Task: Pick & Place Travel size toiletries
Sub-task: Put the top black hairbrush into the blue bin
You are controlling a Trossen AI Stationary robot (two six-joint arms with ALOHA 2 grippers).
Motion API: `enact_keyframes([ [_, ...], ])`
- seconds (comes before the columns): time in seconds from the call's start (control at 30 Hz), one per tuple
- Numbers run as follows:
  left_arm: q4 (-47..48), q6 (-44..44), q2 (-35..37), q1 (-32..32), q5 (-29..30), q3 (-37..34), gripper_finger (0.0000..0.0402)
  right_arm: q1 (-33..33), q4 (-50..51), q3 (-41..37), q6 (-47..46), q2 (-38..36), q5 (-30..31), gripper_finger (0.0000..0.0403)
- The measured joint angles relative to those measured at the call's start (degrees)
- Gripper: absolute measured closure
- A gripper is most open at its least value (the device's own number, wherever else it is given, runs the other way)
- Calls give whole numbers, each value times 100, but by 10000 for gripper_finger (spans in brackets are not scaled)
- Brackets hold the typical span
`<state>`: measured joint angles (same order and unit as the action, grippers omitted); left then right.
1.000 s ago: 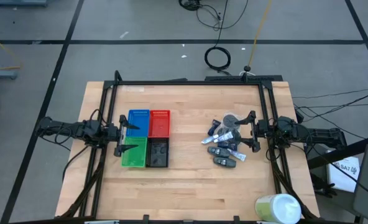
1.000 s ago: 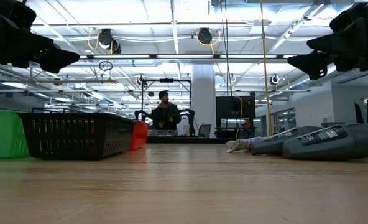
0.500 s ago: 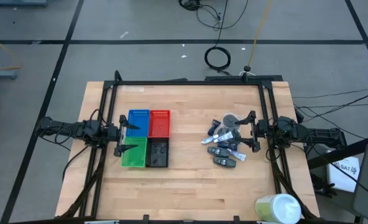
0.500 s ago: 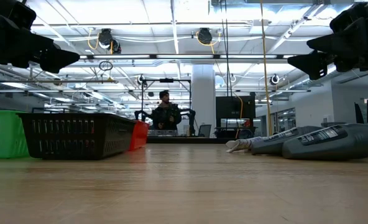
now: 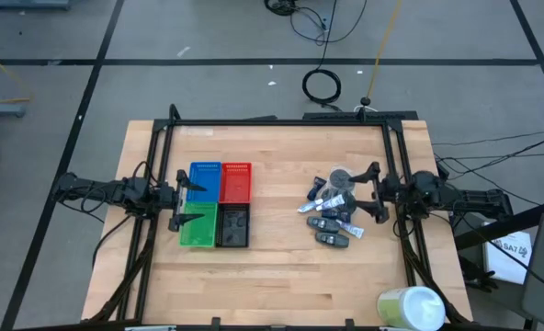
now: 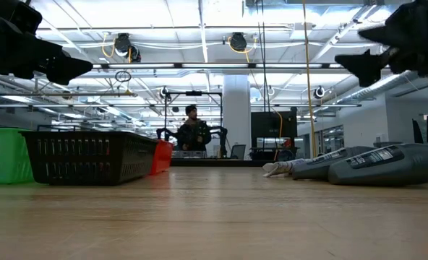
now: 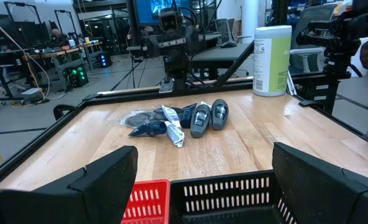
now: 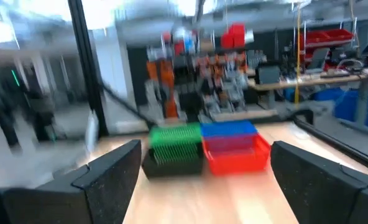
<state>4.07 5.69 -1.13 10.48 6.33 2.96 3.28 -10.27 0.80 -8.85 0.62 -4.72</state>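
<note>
Right gripper (image 5: 371,194), fingers spread wide and empty, hangs just beside the toiletry pile (image 5: 332,213) on the table's right half. The reach should drop over 1 outlying pack, jaws astride its narrow axis. Left gripper (image 5: 182,200), also wide, waits over 4 trays (image 5: 220,204): blue, red, green, black. Roughly 10 toiletries; exact count unclear.

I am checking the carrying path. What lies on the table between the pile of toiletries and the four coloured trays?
Nothing: in the high view only bare wood separates the toiletries from the trays. The left wrist view shows the same.
</note>
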Motion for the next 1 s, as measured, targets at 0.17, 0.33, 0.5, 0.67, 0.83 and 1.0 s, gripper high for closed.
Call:
enact_keyframes([
  [0.17, -2, 2, 1, -2, 0, -2, 41, -1, -470, 0, -693, 2, 22, 57],
  [0.33, -2, 0, 0, 0, 0, -2, 41, 3, -585, 0, -699, 9, 537, 57],
  [0.5, -2, 0, 0, -1, 0, -1, 41, -1, -633, 0, -1768, 7, 457, 57],
  [0.67, -3, 2, 1, -1, 0, -1, 41, 1, -691, 0, -2005, 11, 548, 57],
  [0.83, -3, 0, 1, 0, 0, 0, 41, 3, -760, 0, -1994, 11, 1533, 57],
  [1.0, -2, 2, 0, 0, 0, -2, 41, -1, -582, 0, -1970, 32, 2692, 57],
])
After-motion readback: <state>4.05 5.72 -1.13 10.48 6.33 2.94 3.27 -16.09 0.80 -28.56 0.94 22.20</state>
